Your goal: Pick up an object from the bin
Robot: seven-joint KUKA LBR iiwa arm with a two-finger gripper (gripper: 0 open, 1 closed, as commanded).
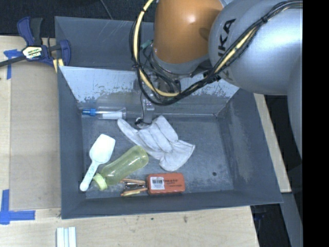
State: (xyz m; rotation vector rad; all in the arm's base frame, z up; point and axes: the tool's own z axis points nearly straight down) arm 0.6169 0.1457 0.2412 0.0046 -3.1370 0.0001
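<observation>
The arm (pixel 257 50) reaches from the right into the grey bin (pixel 226 153). In the bin's middle lies a white glove (pixel 160 140), crumpled, and the tool (pixel 144 118) is down at its upper left end; if the tool is apart or together I cannot tell. Left below the glove lie a yellow-green bottle (pixel 123 163) and a white scoop (pixel 100 156). A clear tube (pixel 105 113) with blue cap lies beside the tool, at the back wall. An orange box (pixel 165 183) lies at the front wall.
</observation>
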